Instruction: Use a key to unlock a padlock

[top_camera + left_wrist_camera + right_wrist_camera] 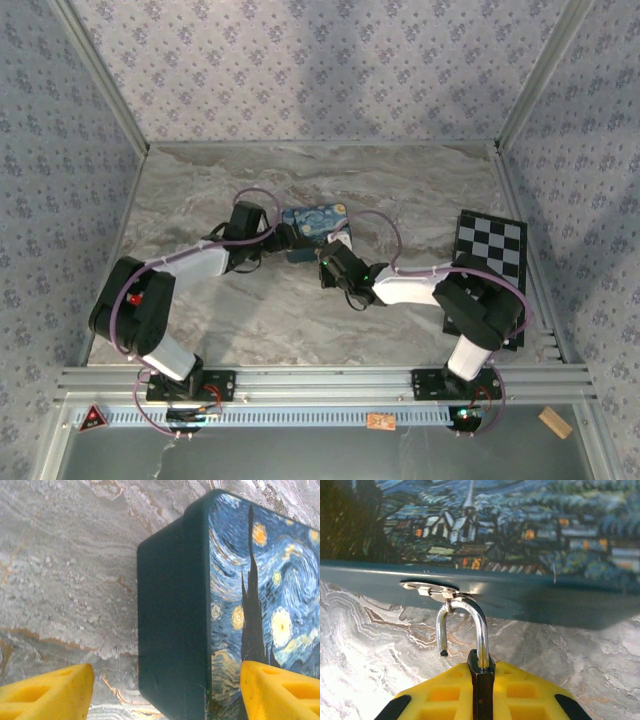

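Pinching the padlock (482, 661) at the blue box's (315, 228) hasp (432, 587), near the table's (200, 300) middle.
My right gripper (482, 680) is pressed together on the lock's body, shackle (462, 604) hooked through the hasp, probably taking it off now that it's unlocked; my left gripper (165, 695), spread wide, straddles the box's corner to brace it.

High at my back, the fixed camera looks down over the whole marble table (290, 320). My left wrist camera peers past my yellow fingers (45, 692), tight on the blue swirl-painted box (170, 630). My right wrist camera faces that same box's side, even closer, across the padlock (482, 680).
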Available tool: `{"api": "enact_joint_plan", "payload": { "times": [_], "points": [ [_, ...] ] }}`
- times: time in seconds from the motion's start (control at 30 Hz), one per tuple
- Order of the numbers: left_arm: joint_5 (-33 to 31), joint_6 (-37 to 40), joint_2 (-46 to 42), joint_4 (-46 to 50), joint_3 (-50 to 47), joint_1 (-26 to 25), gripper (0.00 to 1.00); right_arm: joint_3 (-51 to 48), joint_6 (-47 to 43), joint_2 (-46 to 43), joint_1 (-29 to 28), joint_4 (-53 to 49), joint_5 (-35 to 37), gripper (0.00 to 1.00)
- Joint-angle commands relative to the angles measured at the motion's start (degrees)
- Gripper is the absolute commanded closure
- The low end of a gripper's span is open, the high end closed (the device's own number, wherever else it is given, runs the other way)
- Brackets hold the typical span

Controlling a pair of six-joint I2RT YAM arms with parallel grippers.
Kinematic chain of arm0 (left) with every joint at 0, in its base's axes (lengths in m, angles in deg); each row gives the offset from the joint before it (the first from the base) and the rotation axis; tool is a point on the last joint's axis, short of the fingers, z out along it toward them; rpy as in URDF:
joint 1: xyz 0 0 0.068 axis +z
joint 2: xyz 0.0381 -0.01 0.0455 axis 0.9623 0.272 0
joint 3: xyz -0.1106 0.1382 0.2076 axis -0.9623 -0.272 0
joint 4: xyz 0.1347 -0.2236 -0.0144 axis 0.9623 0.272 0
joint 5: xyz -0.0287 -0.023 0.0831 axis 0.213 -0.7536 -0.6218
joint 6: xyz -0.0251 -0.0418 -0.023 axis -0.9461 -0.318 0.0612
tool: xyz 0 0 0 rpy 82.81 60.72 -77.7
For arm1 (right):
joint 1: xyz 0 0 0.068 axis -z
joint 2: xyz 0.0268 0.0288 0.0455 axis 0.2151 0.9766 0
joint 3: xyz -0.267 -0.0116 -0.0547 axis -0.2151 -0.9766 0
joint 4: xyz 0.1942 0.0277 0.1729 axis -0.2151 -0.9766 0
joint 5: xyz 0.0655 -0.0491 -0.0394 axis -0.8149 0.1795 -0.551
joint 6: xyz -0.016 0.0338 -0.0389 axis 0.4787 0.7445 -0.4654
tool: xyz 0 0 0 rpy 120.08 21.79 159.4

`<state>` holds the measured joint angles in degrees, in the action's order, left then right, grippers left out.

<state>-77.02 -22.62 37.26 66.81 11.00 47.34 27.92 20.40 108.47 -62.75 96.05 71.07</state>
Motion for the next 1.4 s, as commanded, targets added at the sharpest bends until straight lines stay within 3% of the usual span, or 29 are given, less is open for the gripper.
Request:
{"api": "enact_joint_plan", "payload": {
  "times": [0.0, 0.47, 1.27, 1.37],
  "points": [
    [-1.59, -5.39, -1.29, -0.83, -3.13, -2.17, 0.24, -0.57, 5.36, -2.45, 2.21, 3.29, -0.69, 0.90],
    [-2.82, -10.11, -0.51, -4.37, -2.48, -8.76, 0.23, -5.50, 13.99, -2.25, 8.88, 12.52, -8.49, 0.93],
    [-3.79, -10.03, -0.68, -4.28, -2.29, -9.31, 0.23, -4.90, 15.56, 0.83, 10.38, 14.87, -11.67, 0.96],
    [-3.66, -10.11, -0.54, -4.55, -2.14, -9.42, 0.23, -2.92, 13.74, 1.83, 9.75, 11.18, -9.13, 0.96]
  ]
}}
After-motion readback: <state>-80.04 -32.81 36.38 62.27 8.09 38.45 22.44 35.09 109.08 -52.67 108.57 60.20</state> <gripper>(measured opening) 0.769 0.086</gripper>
